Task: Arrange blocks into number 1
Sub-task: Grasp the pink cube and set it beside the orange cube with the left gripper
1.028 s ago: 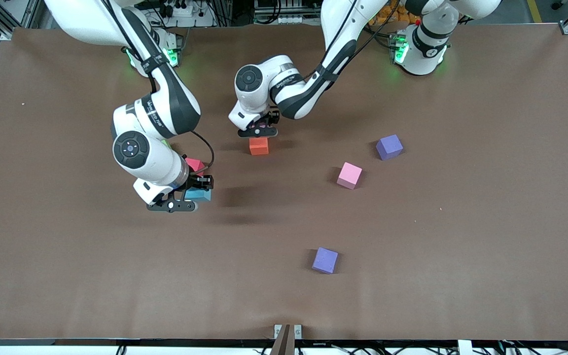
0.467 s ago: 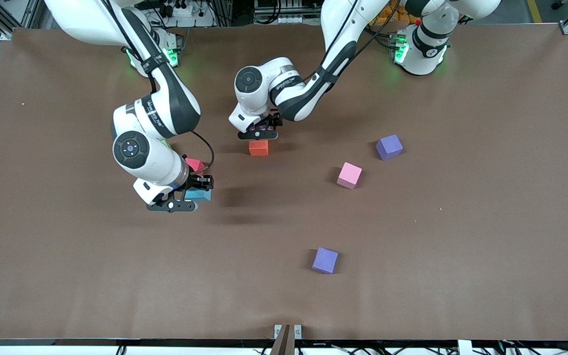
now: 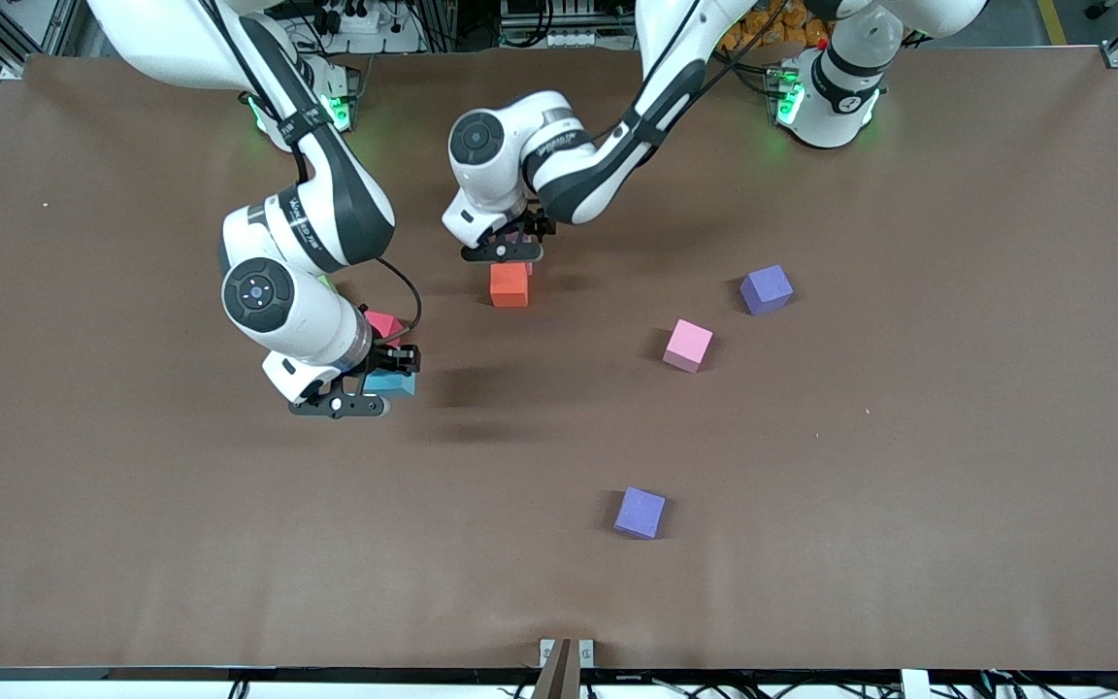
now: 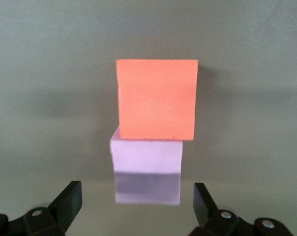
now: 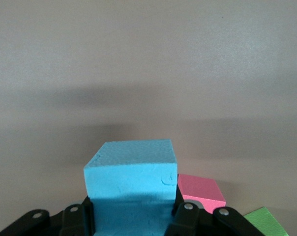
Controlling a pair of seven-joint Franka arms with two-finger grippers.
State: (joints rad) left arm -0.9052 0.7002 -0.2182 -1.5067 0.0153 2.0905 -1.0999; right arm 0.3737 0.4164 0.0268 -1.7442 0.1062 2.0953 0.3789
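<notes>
the left end effector (image 3: 503, 254) hangs with fingers wide apart and empty over a pink block (image 4: 146, 169), which lies on the bench (image 3: 908, 437) touching the orange block (image 3: 509, 284); this looks like a release just made. the right end effector (image 3: 372, 388) is closed on the light blue block (image 3: 392, 382), just beside the red block (image 3: 382, 323). i think the next move carries blue into line with the orange one. a second pink block (image 3: 688, 345) waits; two purple cubes (image 3: 766, 288) and a green cube (image 5: 266, 222) lie apart, blocking nothing.

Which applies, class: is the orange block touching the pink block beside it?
Touching: the left wrist view shows the orange block and pink block edge to edge, no gap.
</notes>
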